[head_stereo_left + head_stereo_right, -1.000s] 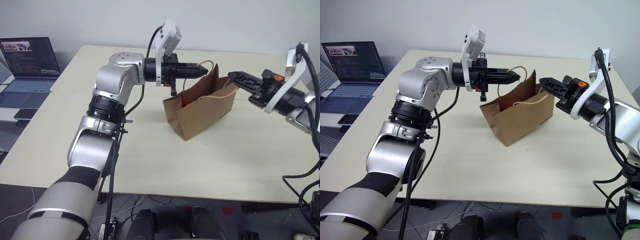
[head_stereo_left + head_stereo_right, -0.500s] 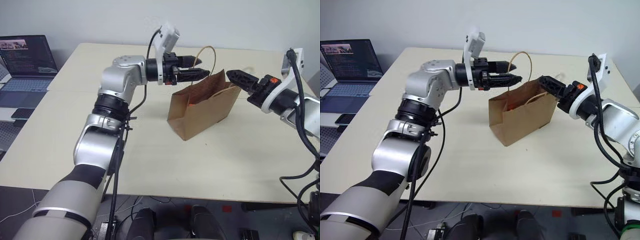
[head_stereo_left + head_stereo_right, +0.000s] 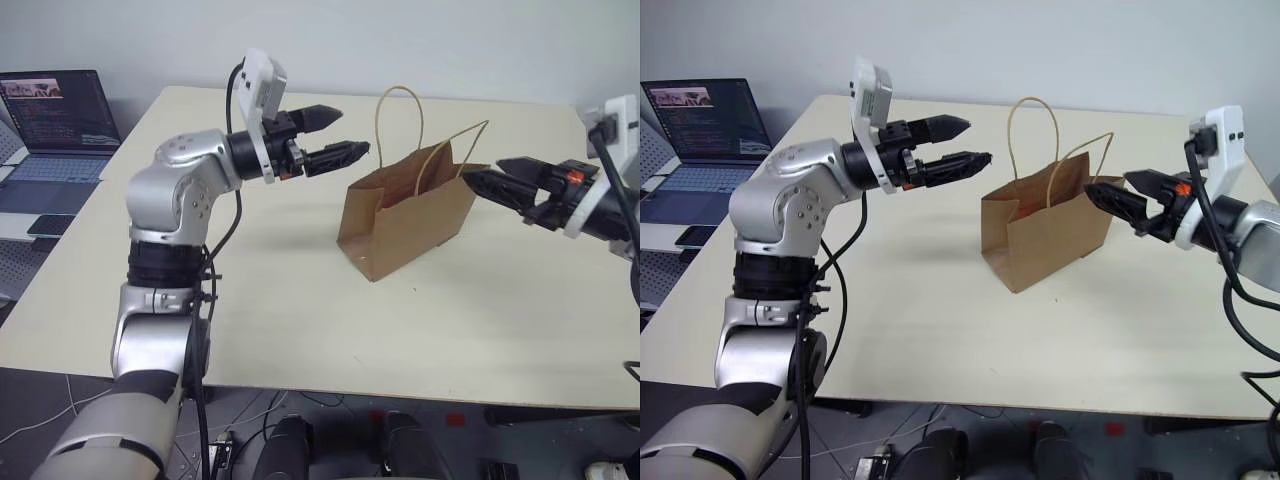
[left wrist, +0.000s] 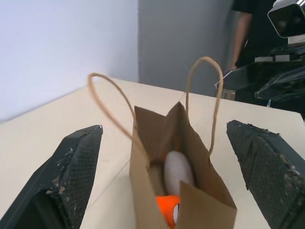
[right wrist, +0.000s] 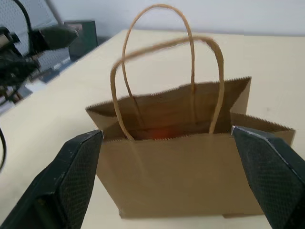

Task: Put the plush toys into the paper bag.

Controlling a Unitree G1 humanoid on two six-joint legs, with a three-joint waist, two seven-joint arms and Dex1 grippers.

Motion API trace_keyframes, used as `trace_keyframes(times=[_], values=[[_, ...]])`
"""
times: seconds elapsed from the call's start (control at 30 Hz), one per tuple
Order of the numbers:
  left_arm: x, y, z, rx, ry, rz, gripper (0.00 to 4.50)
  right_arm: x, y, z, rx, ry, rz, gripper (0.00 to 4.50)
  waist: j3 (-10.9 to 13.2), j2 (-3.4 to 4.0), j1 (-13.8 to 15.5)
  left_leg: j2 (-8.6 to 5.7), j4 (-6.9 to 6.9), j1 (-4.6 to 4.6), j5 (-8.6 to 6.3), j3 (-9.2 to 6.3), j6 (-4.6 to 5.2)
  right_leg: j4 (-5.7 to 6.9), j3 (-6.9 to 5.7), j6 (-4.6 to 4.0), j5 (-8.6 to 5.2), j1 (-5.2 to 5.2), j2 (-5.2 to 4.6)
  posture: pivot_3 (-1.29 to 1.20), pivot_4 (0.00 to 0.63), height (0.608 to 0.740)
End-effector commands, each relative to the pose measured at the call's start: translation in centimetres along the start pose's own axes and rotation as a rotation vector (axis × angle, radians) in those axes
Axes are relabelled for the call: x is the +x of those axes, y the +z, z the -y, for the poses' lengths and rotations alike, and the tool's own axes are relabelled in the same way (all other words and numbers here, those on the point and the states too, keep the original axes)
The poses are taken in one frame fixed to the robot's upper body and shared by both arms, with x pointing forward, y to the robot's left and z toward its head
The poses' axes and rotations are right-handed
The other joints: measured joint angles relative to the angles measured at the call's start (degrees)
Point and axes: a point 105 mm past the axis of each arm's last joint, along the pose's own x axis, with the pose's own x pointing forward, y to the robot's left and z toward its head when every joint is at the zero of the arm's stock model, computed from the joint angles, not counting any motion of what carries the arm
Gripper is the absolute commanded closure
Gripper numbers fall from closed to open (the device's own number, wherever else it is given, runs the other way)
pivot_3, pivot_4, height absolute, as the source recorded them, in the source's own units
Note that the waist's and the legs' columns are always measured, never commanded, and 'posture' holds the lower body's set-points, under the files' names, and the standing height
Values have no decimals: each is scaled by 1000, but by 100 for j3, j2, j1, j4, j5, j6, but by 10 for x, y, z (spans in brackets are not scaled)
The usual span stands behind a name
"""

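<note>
The brown paper bag [image 3: 405, 215] stands upright and open on the table, both loop handles sticking up. Inside it, the left wrist view shows the two plush toys: the white egg [image 4: 177, 168] and below it the orange carrot [image 4: 166, 207]. My left gripper [image 3: 345, 130] hovers open to the left of the bag's mouth, apart from the near handle [image 3: 398, 92]. My right gripper [image 3: 487, 172] is open just right of the bag's top edge, holding nothing. Each wrist view frames the bag between wide-apart fingers [image 5: 78, 164].
The beige table [image 3: 300, 290] has bare surface around the bag. A laptop [image 3: 55, 120] sits on a side table at the far left. A person in dark clothes [image 4: 248, 28] stands beyond the table's far end.
Both grippers have opened and let go of the bag. The left one drew back to the left, the right one slightly to the right. The bag now stands straight with handles up.
</note>
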Motion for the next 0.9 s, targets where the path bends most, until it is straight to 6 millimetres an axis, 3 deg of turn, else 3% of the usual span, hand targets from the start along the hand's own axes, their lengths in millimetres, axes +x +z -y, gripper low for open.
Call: trace_keyframes(times=[0.03, 0.3, 0.53, 0.77, 0.9], values=[[-5, -7, 15, 11, 9, 20, 47, -17, 17, -9, -150, 64, 32, 0, 0, 0, 1, 0, 1, 0, 0, 0, 0, 0, 0, 0, 0, 0, -1, 0, 150, 740], [-4, -46, 35, -36, 59, 15, 47, -36, 2, -38, -289, 239, -56, 0, 0, 0, 23, -1, 16, 5, 0, 3, 0, 0, -2, 0, 0, 9, -6, 0, 150, 740], [9, -71, 32, -40, 101, 8, 47, -37, 0, -48, -307, 279, -62, 0, 0, -1, 26, -1, 68, 4, 0, 18, 1, 3, 3, 12, 7, 23, -9, 0, 150, 740], [4, -53, 15, -106, 207, 163, 47, -42, -1, -48, -305, 283, -71, 0, 0, -1, 27, -2, 73, 4, 3, 22, 7, 3, 3, 17, 17, 27, -9, 0, 150, 740], [-4, -46, 20, -191, 187, 227, 47, -45, -2, -47, -304, 280, -70, 0, 0, -1, 25, 0, 72, 4, 3, 18, 7, 4, 3, 17, 17, 25, -9, 0, 150, 740]])
